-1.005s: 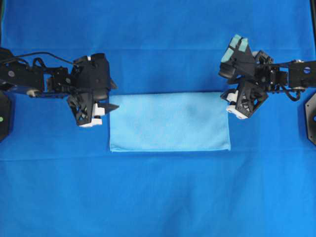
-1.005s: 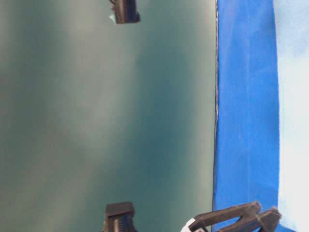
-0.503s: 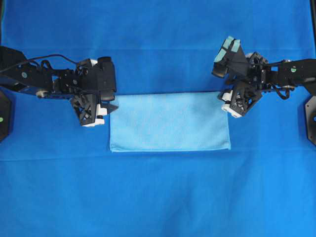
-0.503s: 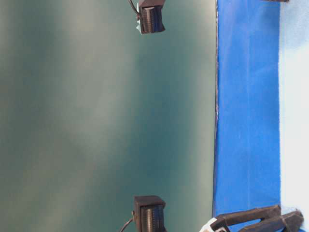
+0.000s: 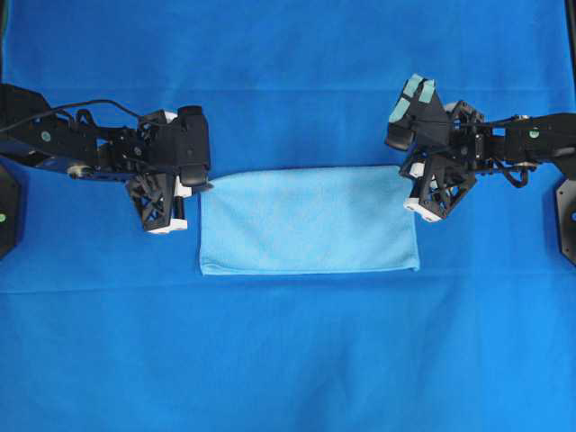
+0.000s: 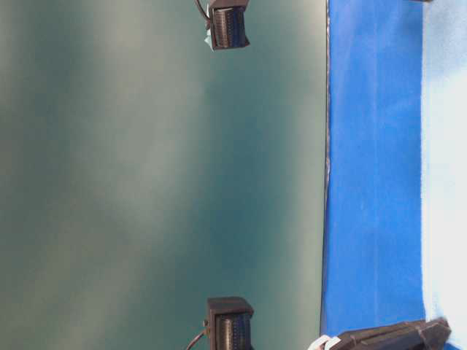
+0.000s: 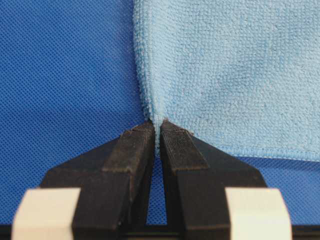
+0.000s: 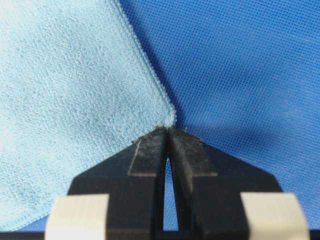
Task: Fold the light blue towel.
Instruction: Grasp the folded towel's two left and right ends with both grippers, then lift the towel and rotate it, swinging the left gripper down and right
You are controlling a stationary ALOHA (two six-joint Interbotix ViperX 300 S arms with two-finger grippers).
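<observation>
The light blue towel (image 5: 309, 220) lies flat as a wide rectangle in the middle of the overhead view. My left gripper (image 5: 191, 189) is at its far left corner. In the left wrist view the gripper (image 7: 157, 125) is shut, pinching the towel (image 7: 235, 75) at that corner. My right gripper (image 5: 412, 184) is at the far right corner. The right wrist view shows this gripper (image 8: 167, 129) shut with its tips meeting on the corner of the towel (image 8: 70, 90). Both sets of fingers sit low on the table.
A large darker blue cloth (image 5: 288, 360) covers the whole table under the towel. In the table-level view this cloth (image 6: 372, 182) ends at a straight edge against a grey-green background. Both arms reach in from the left and right sides.
Both grippers were open beside the towel's far corners and have shut on them. The left gripper shifted slightly towards the near side; the towel's far edge has puckered a little at both corners.
</observation>
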